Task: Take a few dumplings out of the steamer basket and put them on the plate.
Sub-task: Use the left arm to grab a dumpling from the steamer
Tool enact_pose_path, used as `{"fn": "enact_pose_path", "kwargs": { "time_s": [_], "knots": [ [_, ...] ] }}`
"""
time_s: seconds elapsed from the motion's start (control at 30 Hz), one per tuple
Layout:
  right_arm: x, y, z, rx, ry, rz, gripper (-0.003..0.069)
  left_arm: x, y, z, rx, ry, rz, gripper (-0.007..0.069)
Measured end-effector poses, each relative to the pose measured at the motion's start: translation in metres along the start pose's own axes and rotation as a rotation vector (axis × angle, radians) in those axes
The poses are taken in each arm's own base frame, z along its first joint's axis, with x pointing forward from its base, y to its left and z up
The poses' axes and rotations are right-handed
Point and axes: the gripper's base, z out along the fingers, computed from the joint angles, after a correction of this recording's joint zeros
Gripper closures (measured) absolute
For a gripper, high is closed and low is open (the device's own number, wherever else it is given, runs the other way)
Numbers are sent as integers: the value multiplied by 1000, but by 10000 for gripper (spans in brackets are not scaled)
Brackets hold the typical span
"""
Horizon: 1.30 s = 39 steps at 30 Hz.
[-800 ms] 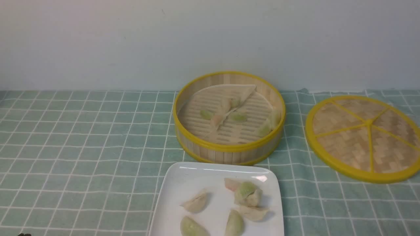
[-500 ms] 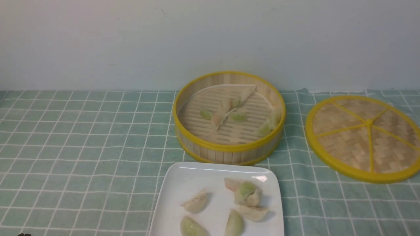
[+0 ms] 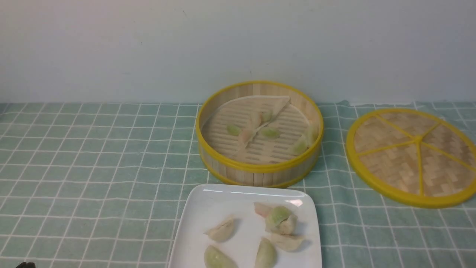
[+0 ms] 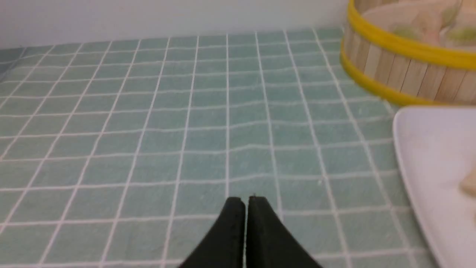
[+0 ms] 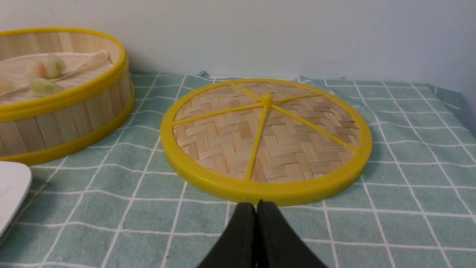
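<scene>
- round woven lid [image 3: 394, 163] with yellow spokes, just lying flat on the bench
- green cloth [image 3: 111, 167] with white grid lines
- plain pale wall [image 3: 148, 48] behind

Pale green, pink and beige dumplings [image 3: 222, 228] on white square plate [image 3: 199, 208], others in round bamboo steamer [image 3: 260, 175]

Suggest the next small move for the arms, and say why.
I'd probably move the left arm forward over the table and open its gripper. The plate already bears several dumplings, and others lie in the steamer basket. Both grippers, left and right, are shut with nothing between the fingertips.
</scene>
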Motion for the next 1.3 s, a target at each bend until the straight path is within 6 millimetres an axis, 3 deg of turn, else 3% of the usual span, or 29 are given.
{"fn": "enact_pose_path", "kwargs": {
  "time_s": [0.2,0.27,0.37,0.4,0.57,0.6,0.67,0.77,0.83,0.93,1.03,1.07,1.13,1.2,1.23,1.3],
  "knots": [
    [-3,2,1,-22,-57,103,672,-20,-3,-2,72,-211,-397,631],
    [-13,3,-1,-57,-167,312,672,-33,2,-6,97,-362,-632,631],
    [-22,2,-2,-81,-259,477,672,-43,9,-11,94,-506,-761,631],
    [-27,0,-4,-94,-313,582,672,-51,15,-17,79,-628,-824,631],
    [-35,-4,-7,-102,-419,692,672,-83,13,-35,137,-721,-825,631],
    [-37,-5,-8,-102,-443,701,672,-103,7,-46,180,-716,-785,631],
    [-38,-6,-9,-102,-459,705,672,-118,1,-51,204,-665,-729,631],
    [-44,-4,-11,-119,-440,709,672,-161,-14,-52,219,-418,-582,631],
    [-61,1,-19,-166,-373,689,672,-186,-22,-39,205,-198,-488,631],
    [-97,8,-33,-220,-276,616,672,-205,-32,-11,208,140,-351,631],
    [-143,16,-40,-259,-70,476,672,-216,-36,39,246,422,-166,631],
    [-145,17,-38,-259,-42,467,672,-216,-36,47,247,450,-158,631],
    [-171,23,-29,-279,182,333,672,-211,-37,91,274,595,-104,631],
    [-178,25,-24,-290,263,270,672,-206,-39,112,287,656,-92,631],
    [-188,27,-16,-314,386,179,672,-202,-45,136,314,710,-53,631],
    [-194,29,-2,-336,491,109,672,-199,-56,158,345,753,-2,631]
  ]
}}
